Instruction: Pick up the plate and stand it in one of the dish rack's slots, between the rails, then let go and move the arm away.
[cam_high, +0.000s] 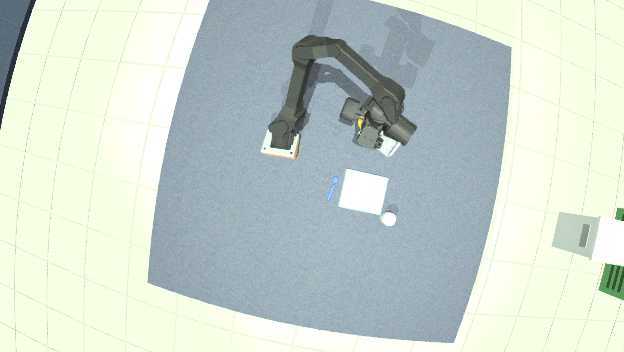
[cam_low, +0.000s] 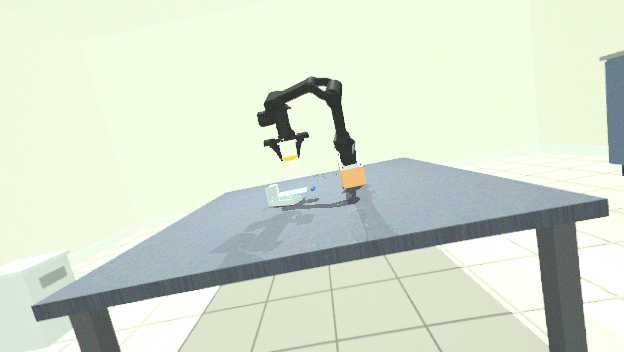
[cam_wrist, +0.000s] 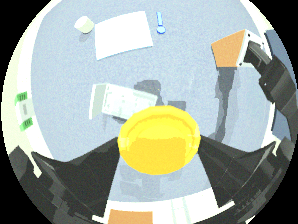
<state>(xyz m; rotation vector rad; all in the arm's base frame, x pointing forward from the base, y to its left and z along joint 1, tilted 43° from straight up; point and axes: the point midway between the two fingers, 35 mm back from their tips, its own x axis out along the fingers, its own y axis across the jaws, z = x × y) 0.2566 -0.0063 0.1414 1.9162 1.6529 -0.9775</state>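
Observation:
My gripper (cam_high: 368, 134) (cam_low: 289, 151) (cam_wrist: 160, 157) is shut on the yellow plate (cam_low: 289, 158) (cam_wrist: 160, 135) and holds it high above the table. In the overhead view only a sliver of the plate (cam_high: 360, 120) shows beside the wrist. The white dish rack (cam_high: 393, 148) (cam_low: 274, 195) (cam_wrist: 115, 103) stands on the table below the gripper, mostly hidden by the arm in the overhead view. In the wrist view the rack lies just beyond the plate, up and to the left.
A white square mat (cam_high: 363, 191) (cam_wrist: 123, 32) lies on the blue-grey table (cam_high: 225, 225) (cam_low: 400, 210), with a blue spoon (cam_high: 332, 188) (cam_low: 313, 188) (cam_wrist: 160, 22) and a white cup (cam_high: 388, 218) (cam_wrist: 84, 24) beside it. The arm's orange base (cam_high: 281, 145) (cam_low: 351, 176) (cam_wrist: 229, 50) stands nearby.

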